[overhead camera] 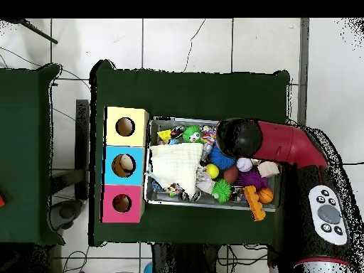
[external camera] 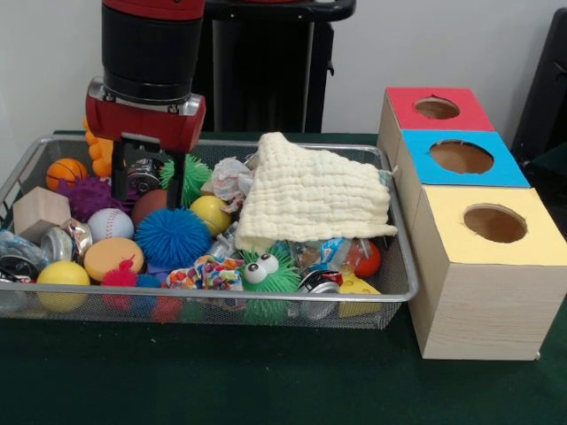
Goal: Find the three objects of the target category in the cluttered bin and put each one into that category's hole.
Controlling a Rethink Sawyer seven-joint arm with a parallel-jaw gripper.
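I can't tell the target category from here, so I treat the balls as candidates: from the blue spiky ball point(external camera: 173, 237) at bin centre-left, the baseball point(external camera: 110, 223) sits at nine o'clock, the dark red ball point(external camera: 149, 205) at eleven. I judge the spiky one soft and light, best pinched across its middle; the baseball is hard and could roll off the fingertips. My gripper point(external camera: 147, 181) hangs in front of the red ball, its two fingers spread wide and holding nothing. The wire bin point(external camera: 221, 301) sits at nine o'clock of the three-hole box point(external camera: 483, 292). A cream cloth point(external camera: 310, 195) covers the bin's right half, hiding whatever lies beneath; in the overhead view the arm point(overhead camera: 284, 146) blocks the opposite end.
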